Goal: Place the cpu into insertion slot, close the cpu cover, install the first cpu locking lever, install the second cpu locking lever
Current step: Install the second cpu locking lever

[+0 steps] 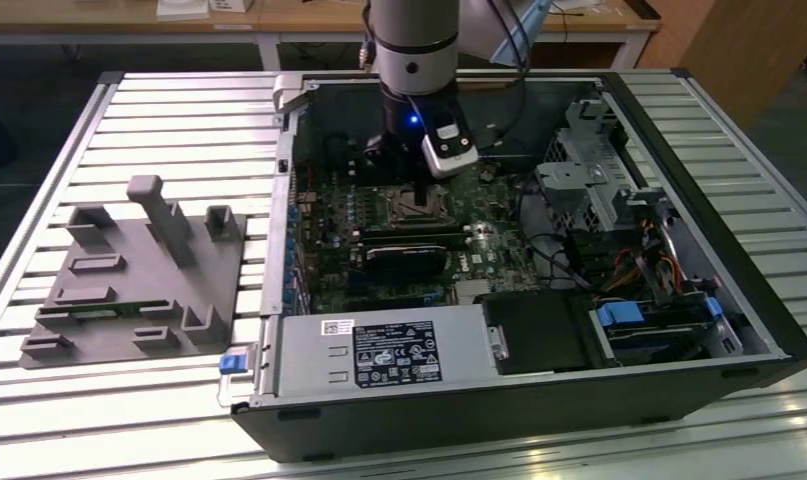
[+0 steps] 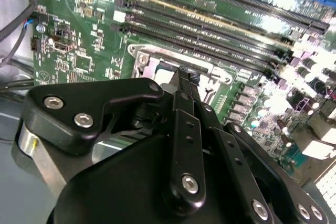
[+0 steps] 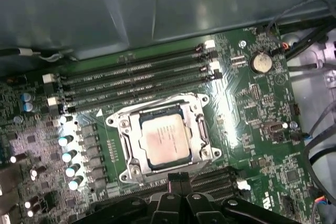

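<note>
The cpu (image 3: 165,140), a dull grey-tan square, lies flat in the insertion slot (image 3: 128,167) on the green motherboard. The silvery cpu cover (image 3: 201,130) frames it and lies down over its edges. My gripper (image 3: 178,181) hovers just off one side of the socket with its two dark fingers pressed together and nothing between them. In the second wrist view the fingertips (image 2: 184,80) point at the socket's metal rim (image 2: 152,61). In the exterior view the gripper (image 1: 406,182) hangs straight over the socket (image 1: 411,205) inside the open computer case.
Long black memory slots (image 3: 136,85) run beside the socket, with capacitors (image 3: 71,156) on another side. A black card (image 1: 403,255), the power supply (image 1: 376,355), the drive cage (image 1: 603,190) and cables (image 1: 643,270) crowd the case. A grey fixture (image 1: 136,280) sits at the exterior view's left.
</note>
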`<state>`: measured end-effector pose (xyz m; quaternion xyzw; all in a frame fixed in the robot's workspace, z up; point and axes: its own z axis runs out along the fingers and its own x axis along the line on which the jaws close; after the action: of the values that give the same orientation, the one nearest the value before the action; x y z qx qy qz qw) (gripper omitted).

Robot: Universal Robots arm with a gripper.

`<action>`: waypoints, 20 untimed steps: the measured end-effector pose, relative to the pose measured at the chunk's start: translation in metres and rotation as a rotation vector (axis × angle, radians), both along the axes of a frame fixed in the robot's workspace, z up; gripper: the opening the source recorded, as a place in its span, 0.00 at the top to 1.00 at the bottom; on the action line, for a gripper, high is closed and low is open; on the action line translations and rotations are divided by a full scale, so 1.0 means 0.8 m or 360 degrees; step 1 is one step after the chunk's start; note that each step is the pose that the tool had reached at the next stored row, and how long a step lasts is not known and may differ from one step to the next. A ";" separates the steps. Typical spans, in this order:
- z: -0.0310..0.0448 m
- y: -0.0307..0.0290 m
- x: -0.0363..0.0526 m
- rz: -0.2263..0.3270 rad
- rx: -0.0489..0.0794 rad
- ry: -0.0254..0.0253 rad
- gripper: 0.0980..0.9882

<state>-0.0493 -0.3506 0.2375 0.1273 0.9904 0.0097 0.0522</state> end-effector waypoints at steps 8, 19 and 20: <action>0.0000 -0.0121 0.000 0.0000 0.0000 0.00000 0.99; -0.0045 -0.0196 -0.005 0.0041 0.0000 0.00000 0.99; -0.0053 -0.0203 -0.006 0.0046 0.0000 0.00000 0.99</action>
<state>-0.0538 -0.3668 0.2333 0.1128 0.9922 0.0105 0.0520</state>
